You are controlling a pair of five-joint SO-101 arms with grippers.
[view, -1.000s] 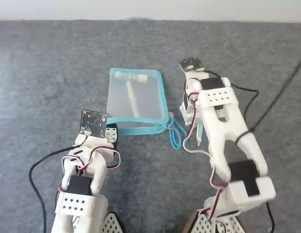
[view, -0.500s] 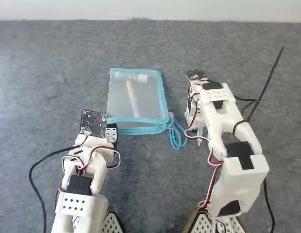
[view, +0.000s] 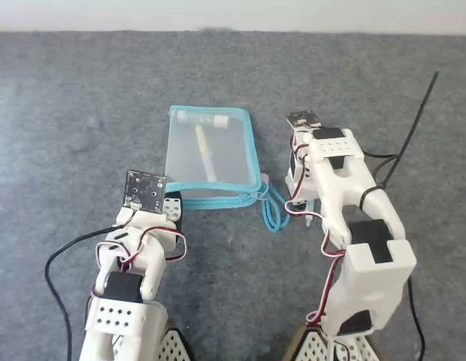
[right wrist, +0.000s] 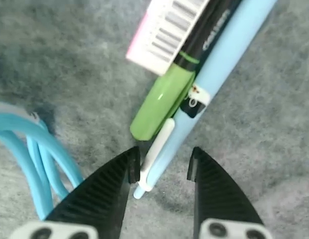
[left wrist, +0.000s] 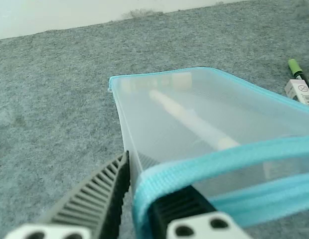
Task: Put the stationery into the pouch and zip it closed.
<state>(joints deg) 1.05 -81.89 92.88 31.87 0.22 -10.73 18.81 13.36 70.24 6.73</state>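
Pinching the teal zip rim of the pouch (view: 210, 154) with left gripper (left wrist: 139, 199), jaws closed on it; two pieces already inside. Straddling the tip of the blue pen (right wrist: 214, 64) on the mat beside the pouch with right gripper (right wrist: 162, 169), jaws partly spread, nothing held. Lying against that pen: green pen (right wrist: 162, 107), labelled eraser (right wrist: 167, 25). Risks: catching the green pen too; snagging the zip cord (right wrist: 35, 154) just beside; pivoting and slipping from an end-only grip.

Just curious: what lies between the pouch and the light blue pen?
A looped blue cord attached to the pouch, lying on the grey mat; high and right wrist views show it.
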